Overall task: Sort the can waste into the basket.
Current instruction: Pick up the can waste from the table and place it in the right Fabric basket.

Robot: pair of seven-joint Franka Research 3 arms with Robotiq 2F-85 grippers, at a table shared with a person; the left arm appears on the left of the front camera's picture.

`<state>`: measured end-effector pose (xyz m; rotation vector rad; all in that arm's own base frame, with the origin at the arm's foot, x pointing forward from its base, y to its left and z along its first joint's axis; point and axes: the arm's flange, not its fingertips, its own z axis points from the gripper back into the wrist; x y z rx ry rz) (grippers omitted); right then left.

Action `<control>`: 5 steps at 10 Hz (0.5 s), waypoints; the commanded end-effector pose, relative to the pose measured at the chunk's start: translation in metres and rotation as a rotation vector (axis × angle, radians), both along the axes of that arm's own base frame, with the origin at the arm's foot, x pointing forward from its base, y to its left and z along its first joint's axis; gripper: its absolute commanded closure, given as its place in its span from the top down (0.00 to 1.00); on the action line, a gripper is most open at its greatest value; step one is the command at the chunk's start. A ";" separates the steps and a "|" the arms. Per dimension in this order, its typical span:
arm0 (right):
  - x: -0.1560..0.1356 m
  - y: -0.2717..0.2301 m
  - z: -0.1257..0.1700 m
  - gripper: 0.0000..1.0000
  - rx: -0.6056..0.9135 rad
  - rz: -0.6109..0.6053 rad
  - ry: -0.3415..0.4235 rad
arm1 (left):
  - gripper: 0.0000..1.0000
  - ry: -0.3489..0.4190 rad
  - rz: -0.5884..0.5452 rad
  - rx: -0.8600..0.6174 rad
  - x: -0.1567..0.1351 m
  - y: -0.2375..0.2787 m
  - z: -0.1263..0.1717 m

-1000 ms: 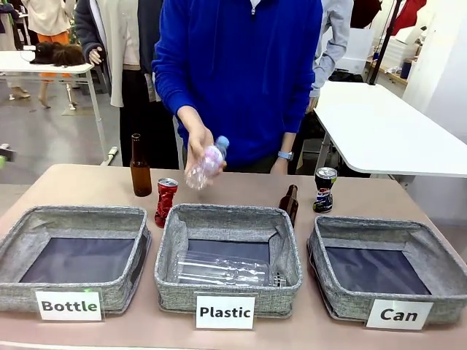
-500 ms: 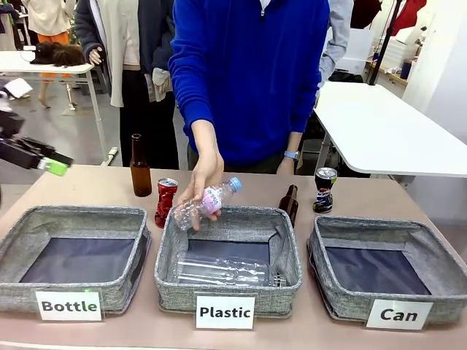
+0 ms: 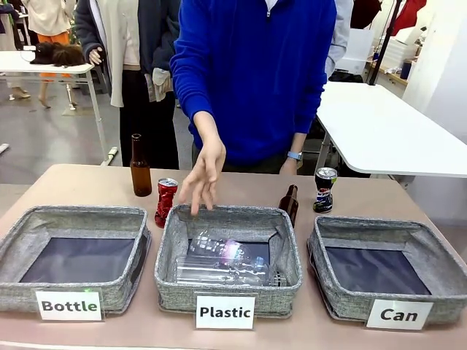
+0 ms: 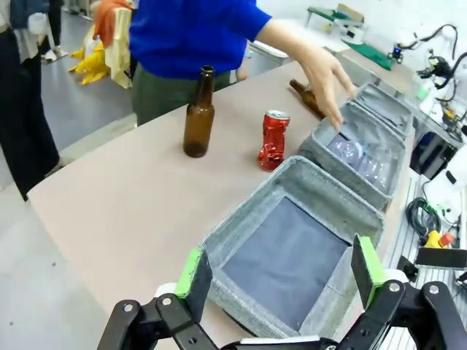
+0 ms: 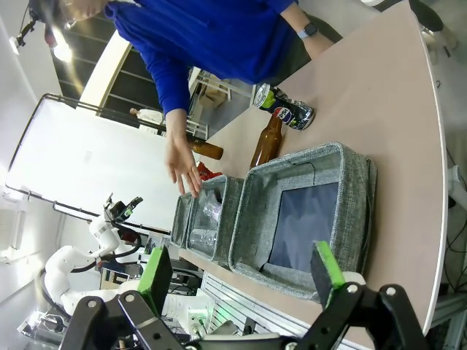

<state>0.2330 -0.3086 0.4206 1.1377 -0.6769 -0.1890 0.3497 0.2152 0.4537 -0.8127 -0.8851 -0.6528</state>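
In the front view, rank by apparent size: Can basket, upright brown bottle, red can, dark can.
1. Can basket
2. upright brown bottle
3. red can and dark can: they look about alike, so unranked.

On the middle basket (image 3: 166,248), a white card (image 3: 225,312) reads "Plastic". Left of it, the left basket (image 3: 73,213) has a second card (image 3: 69,306) reading "Bottle". Right of it, the right basket (image 3: 365,224) has a third card (image 3: 399,315) reading "Can".

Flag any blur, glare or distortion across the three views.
Front view: even light, labels crisp; the clear bottles in the middle basket glint and look smeared. Left wrist view: mild wide-angle bend along the table; red can sharp. Right wrist view: rolled sideways, lamp glare top left.
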 end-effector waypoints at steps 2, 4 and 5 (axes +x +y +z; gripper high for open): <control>0.001 -0.002 0.002 1.00 -0.002 0.002 -0.038 | 1.00 -0.064 -0.025 0.051 0.010 -0.051 -0.002; 0.001 -0.002 0.002 1.00 -0.002 0.002 -0.038 | 1.00 -0.064 -0.095 0.159 0.031 -0.108 0.001; 0.001 -0.002 0.002 1.00 -0.002 0.002 -0.038 | 1.00 -0.058 -0.069 0.230 0.045 -0.138 -0.001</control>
